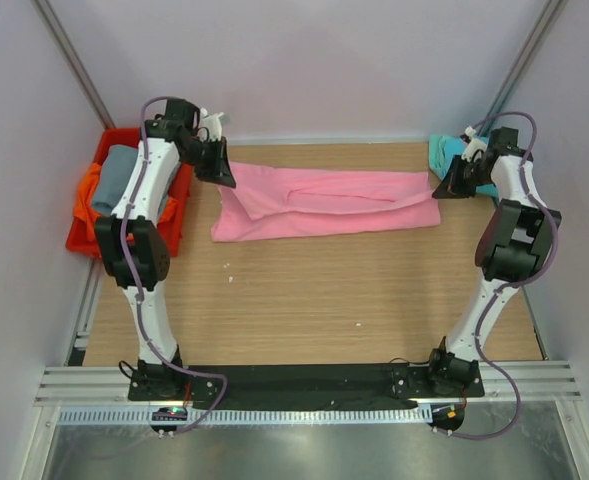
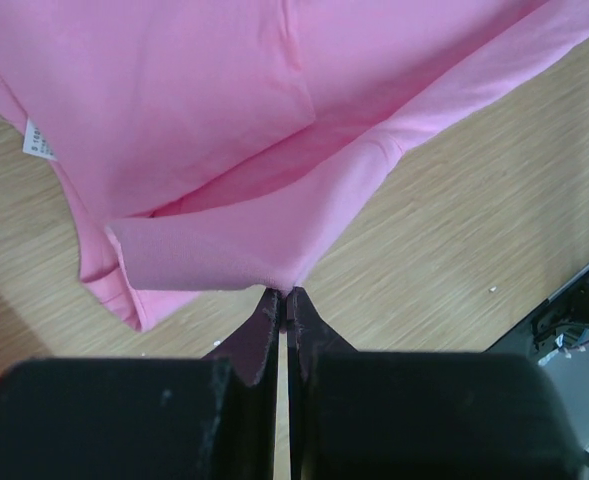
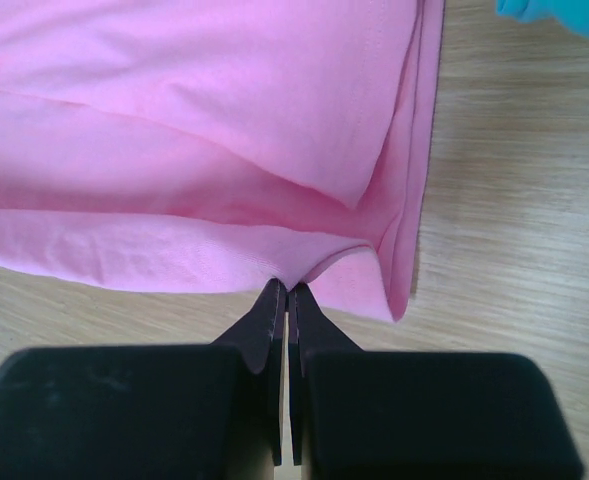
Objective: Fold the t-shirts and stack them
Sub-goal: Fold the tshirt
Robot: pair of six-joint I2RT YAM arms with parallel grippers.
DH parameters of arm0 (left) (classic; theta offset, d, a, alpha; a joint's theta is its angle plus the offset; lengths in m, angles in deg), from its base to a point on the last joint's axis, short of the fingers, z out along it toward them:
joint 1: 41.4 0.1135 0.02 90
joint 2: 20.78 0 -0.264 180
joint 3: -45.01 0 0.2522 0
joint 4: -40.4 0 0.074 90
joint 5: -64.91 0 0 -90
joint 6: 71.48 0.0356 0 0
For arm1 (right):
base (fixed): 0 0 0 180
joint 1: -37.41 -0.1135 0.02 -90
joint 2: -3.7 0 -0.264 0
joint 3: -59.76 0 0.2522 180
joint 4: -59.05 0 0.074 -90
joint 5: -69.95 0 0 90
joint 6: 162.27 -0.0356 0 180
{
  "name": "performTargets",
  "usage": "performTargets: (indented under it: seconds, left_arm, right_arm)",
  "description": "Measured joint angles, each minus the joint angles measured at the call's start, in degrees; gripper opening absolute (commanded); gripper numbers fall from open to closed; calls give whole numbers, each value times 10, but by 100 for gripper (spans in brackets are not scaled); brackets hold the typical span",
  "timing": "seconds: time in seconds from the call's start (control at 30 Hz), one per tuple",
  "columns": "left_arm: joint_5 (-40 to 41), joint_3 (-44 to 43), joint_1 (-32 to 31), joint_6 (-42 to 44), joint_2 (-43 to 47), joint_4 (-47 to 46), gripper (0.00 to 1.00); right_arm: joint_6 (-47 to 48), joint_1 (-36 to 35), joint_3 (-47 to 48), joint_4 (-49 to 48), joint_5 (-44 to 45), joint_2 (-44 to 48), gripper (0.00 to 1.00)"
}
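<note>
A pink t-shirt [image 1: 324, 202] lies stretched across the far half of the table, folded lengthwise. My left gripper [image 1: 224, 172] is shut on its left edge, and in the left wrist view the pink t-shirt [image 2: 214, 130] rises into the pinched tips of the left gripper [image 2: 284, 292]. My right gripper [image 1: 442, 188] is shut on the shirt's right end; the right wrist view shows the pink t-shirt [image 3: 194, 150] pinched at the tips of the right gripper [image 3: 287, 286]. A teal t-shirt [image 1: 442, 152] lies at the far right behind the right arm. Grey [image 1: 114, 180] and orange [image 1: 86, 195] t-shirts sit in the bin.
A red plastic bin [image 1: 179, 222] stands off the table's far left corner beside the left arm. White walls close in the far side and both flanks. A black base strip [image 1: 304, 382] runs along the near edge. A white label [image 2: 38, 141] shows on the pink cloth.
</note>
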Motion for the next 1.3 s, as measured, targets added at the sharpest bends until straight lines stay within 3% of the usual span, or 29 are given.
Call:
performTargets:
  seconds: [0.6,1.03,1.1,1.13,1.2,1.23,1.3]
  left_arm:
    - [65,-162,4,-13,-158,-5,0]
    - [100,-187,7,-26,-217,-49,0]
    - [107,-190,7,-28,-218,-60,10]
    - [112,-191,7,-28,-218,-66,24]
    - [125,-192,7,-33,-218,-77,36]
    - [130,-194,7,-38,-218,-81,39]
    - [143,-197,8,-42,-218,-85,41]
  right_arm:
    - [-33,-50,166,-5,37,-146,1]
    - [-60,-69,184,-32,46,-184,1]
    - [-62,-69,184,-38,48,-184,2]
    - [-63,-69,184,-40,48,-184,2]
    - [-64,-69,184,-45,49,-184,12]
    - [-67,-69,183,-48,49,-184,31]
    - [-73,-69,179,-56,49,-183,44]
